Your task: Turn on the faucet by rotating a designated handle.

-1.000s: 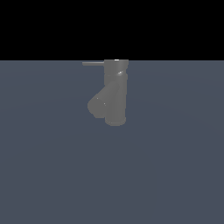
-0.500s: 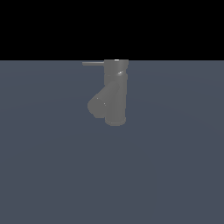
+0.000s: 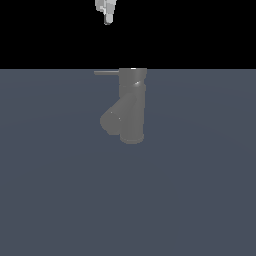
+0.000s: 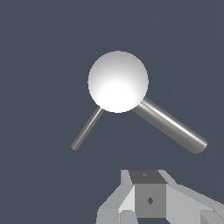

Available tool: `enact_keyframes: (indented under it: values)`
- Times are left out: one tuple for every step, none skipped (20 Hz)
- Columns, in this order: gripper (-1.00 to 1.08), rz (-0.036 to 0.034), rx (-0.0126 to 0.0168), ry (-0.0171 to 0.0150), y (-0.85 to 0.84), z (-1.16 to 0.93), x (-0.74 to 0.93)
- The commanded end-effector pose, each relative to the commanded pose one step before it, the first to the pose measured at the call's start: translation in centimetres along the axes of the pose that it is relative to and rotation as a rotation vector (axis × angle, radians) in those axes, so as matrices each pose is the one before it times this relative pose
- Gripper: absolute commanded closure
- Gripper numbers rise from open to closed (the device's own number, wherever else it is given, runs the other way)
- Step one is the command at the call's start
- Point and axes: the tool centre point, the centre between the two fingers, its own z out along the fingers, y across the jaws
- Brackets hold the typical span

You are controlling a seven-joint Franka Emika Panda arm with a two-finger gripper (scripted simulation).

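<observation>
The handle (image 3: 106,72) is a thin grey rod sticking out horizontally from the top of the faucet (image 3: 132,106) toward the exterior view's left, free end in open air w/ nothing touching it. From the wrist view the same rod (image 4: 86,128) runs off the bright round cap of the faucet (image 4: 118,81), much slimmer than the thick spout (image 4: 170,125) that branches off the other way, so the two are easy to tell apart from overhead. In the exterior view the spout (image 3: 114,117) angles down off the lower body, and the body stands upright on the flat slate-grey floor (image 3: 200,200), roughly mid-scene. The gripper (image 3: 107,20) hangs high above, only its tip showing at the top edge of the exterior view, well apart from the faucet and approx. over the rod's outer part, not over the cylinder. That placement makes sense imo: pushing near the free end gives the most leverage for a rotation. The wrist view shows just a bit of the gripper (image 4: 146,205) housing at the frame edge; fingertips aren't visible enough, so can't tell if the claw is apart or together. Approach stage, nothing contacted; next would prob. be a descent beside the rod.
</observation>
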Motion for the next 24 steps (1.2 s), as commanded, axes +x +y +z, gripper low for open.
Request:
enact_keyframes:
  values:
    - [1.08, 0.06677, -0.00246, 0.00589, -1.364, 1.190, 0.370]
    - [1.08, 0.02588, -0.00105, 0.00277, -0.532, 0.489, 0.101]
    - [1.08, 0.02578, -0.00099, 0.00299, -0.529, 0.498, 0.082]
    - [1.08, 0.02568, -0.00092, 0.00320, -0.526, 0.506, 0.062]
    - [1.08, 0.02557, -0.00083, 0.00341, -0.521, 0.515, 0.043]
    - [1.08, 0.02546, -0.00073, 0.00361, -0.516, 0.523, 0.023]
    - [1.08, 0.02535, -0.00063, 0.00380, -0.510, 0.531, 0.004]
    - [1.08, 0.02522, -0.00051, 0.00399, -0.503, 0.539, -0.015]
    - [1.08, 0.02510, -0.00038, 0.00417, -0.495, 0.546, -0.034]
    - [1.08, 0.02495, -0.00024, 0.00435, -0.487, 0.554, -0.054]
    - [1.08, 0.02483, -0.00010, 0.00452, -0.477, 0.561, -0.071]
    - [1.08, 0.02468, 0.00006, 0.00467, -0.467, 0.568, -0.090]
    - [1.08, 0.02455, 0.00022, 0.00482, -0.457, 0.575, -0.108]
    - [1.08, 0.02411, 0.00039, 0.00490, -0.440, 0.575, -0.124]
    - [1.08, 0.02285, 0.00054, 0.00479, -0.408, 0.554, -0.135]
    - [1.08, 0.02149, 0.00066, 0.00463, -0.376, 0.529, -0.142]
    - [1.08, 0.02015, 0.00076, 0.00445, -0.344, 0.503, -0.146]
    - [1.08, 0.01882, 0.00084, 0.00425, -0.314, 0.476, -0.148]
    - [1.08, 0.01751, 0.00090, 0.00402, -0.285, 0.449, -0.148]
    - [1.08, 0.01622, 0.00094, 0.00379, -0.258, 0.420, -0.145]
    - [1.08, 0.01495, 0.00096, 0.00354, -0.232, 0.391, -0.141]
    - [1.08, 0.01368, 0.00096, 0.00328, -0.207, 0.362, -0.136]
    - [1.08, 0.01245, 0.00094, 0.00302, -0.184, 0.332, -0.128]
    - [1.08, 0.01121, 0.00090, 0.00274, -0.162, 0.302, -0.120]
